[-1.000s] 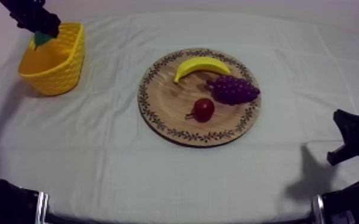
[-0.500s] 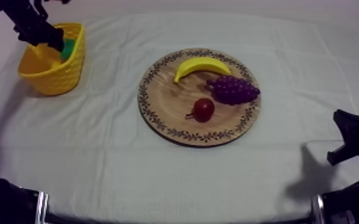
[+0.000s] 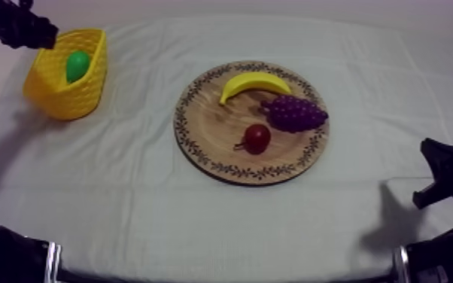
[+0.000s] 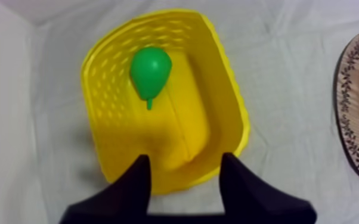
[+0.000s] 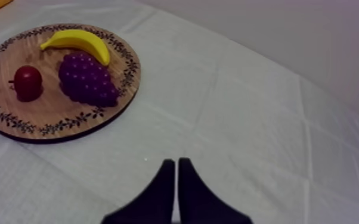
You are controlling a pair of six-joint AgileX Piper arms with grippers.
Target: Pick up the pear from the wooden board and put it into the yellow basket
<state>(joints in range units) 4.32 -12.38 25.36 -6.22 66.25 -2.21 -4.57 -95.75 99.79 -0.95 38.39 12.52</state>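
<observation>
The green pear (image 3: 77,65) lies inside the yellow basket (image 3: 64,105) at the far left of the table. Seen from the left wrist, the pear (image 4: 150,70) rests against the basket's perforated wall (image 4: 107,89), stem pointing down the slope. My left gripper (image 4: 185,176) hangs open above the basket's near rim, with nothing between its fingers. From above, that gripper (image 3: 43,35) sits just past the basket's upper left edge. My right gripper (image 5: 176,170) is shut on nothing, low at the table's right, some way from the wooden board (image 5: 50,116).
The round wooden board (image 3: 214,128) in the middle carries a banana (image 3: 253,83), a bunch of grapes (image 3: 296,113) and a small red fruit (image 3: 256,138). The right arm (image 3: 448,177) rests at the right edge.
My left gripper dipped into the basket with the pear, let it go, then rose and drew back to the upper left. The pear now lies in the basket. The right arm stayed still.
</observation>
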